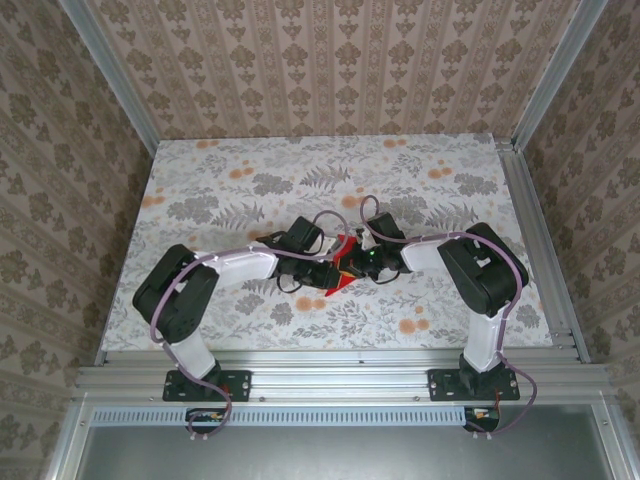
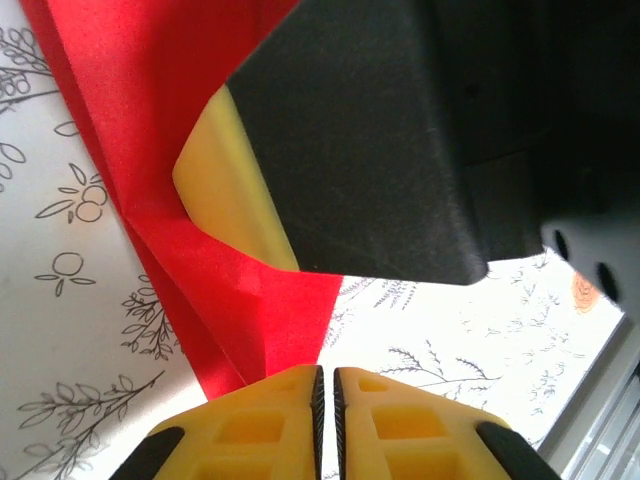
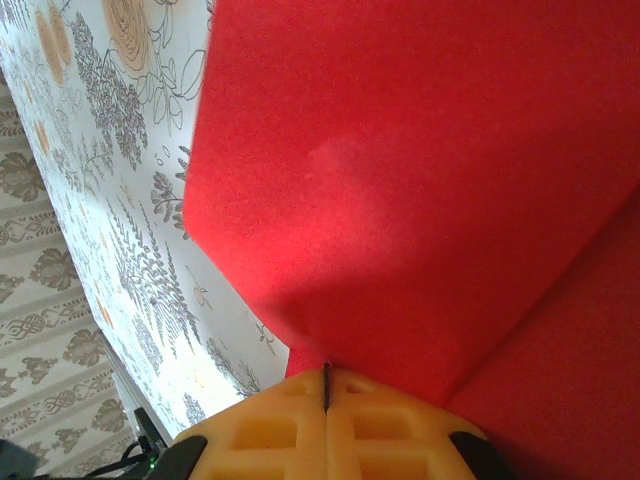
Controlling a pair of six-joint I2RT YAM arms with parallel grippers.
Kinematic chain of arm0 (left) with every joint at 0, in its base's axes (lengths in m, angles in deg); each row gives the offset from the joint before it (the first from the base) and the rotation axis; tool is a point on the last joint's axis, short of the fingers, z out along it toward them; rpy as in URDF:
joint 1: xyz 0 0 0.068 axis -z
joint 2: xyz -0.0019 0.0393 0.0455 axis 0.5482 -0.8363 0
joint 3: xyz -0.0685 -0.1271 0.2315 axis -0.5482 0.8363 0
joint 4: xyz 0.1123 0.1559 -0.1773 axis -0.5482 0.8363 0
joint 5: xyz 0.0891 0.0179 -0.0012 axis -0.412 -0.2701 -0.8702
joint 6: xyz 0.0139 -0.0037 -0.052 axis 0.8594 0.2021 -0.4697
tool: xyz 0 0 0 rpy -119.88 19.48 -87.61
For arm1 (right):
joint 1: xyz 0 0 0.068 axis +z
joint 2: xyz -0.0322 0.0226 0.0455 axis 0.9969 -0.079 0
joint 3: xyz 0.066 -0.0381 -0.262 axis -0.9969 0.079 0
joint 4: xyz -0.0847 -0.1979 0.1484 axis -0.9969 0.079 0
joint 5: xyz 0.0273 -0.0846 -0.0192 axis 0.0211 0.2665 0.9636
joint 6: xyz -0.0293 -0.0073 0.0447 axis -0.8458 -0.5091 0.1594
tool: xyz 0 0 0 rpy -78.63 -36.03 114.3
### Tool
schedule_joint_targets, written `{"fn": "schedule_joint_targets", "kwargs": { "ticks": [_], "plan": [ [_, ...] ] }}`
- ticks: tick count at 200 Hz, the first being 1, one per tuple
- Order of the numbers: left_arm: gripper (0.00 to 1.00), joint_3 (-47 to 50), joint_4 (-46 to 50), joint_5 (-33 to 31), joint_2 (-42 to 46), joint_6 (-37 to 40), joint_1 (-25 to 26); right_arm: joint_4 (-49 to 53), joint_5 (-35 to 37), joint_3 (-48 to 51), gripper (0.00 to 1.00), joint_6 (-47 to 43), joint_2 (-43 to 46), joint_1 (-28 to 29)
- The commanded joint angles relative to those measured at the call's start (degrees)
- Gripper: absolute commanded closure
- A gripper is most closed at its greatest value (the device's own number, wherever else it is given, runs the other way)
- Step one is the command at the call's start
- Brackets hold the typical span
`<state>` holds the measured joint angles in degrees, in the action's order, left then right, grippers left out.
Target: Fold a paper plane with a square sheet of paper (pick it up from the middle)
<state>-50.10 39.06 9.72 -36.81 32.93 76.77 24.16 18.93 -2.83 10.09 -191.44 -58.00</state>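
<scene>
Both arms stretch inward over the floral-print bench, left claw still slightly open and right claw pinched tight on the creased thin red paper sheet.

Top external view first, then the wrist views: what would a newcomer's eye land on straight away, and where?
The bright red sheet of paper stands out, creased, at the middle of the floral table between both arms. Up close, the left gripper is still slightly open and the right gripper pinches it with shut jaws, and a fold shows its yellowish reverse.
</scene>
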Motion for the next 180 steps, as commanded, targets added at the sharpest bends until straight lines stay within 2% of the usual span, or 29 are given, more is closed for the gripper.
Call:
{"fn": "schedule_joint_targets", "kwargs": {
  "ticks": [1, 44, 180],
  "plan": [
    [0.87, 1.0, -3.6, 1.2, -1.4, -1.3, 0.4, 6.8, 2.9, 2.3, 0.95, 0.4, -1.8, -0.7],
    [0.88, 1.2, -3.1, -0.7, -3.5, 0.0, 0.4, 7.0, 2.8, 2.1, 0.95, 0.5, -1.6, -0.7],
    [0.87, 1.2, -1.2, -2.3, -2.4, 1.2, -0.7, 7.2, 2.5, 2.7, 0.95, -0.5, -2.1, -1.1]
  ]
}}
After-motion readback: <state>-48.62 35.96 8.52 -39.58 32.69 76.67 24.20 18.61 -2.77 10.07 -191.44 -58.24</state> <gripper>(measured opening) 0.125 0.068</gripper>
